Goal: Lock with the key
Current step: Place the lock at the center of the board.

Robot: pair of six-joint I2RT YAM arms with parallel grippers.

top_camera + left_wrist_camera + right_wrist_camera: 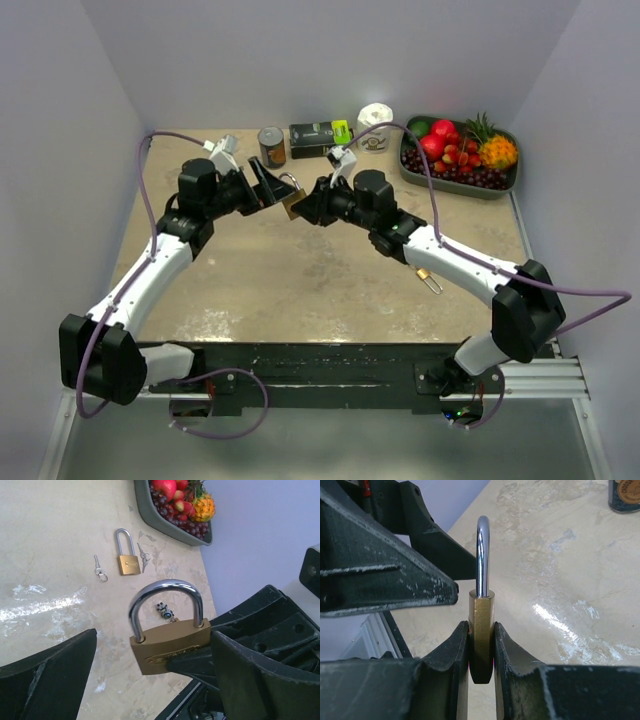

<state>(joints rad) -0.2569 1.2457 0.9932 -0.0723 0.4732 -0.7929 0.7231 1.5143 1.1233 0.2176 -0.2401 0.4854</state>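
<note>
Above the surface (300, 300) near its far edge, right gripper (481, 647) jaws clamp the padlock (481, 625), left gripper (266, 187) jaws apart, empty; key (98, 568) lies on the surface, and a nudge could twist the padlock loose.

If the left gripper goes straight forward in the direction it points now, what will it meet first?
Most likely the padlock, clamped in the right gripper directly ahead of the open left gripper. The remaining gap is hard to judge.
</note>
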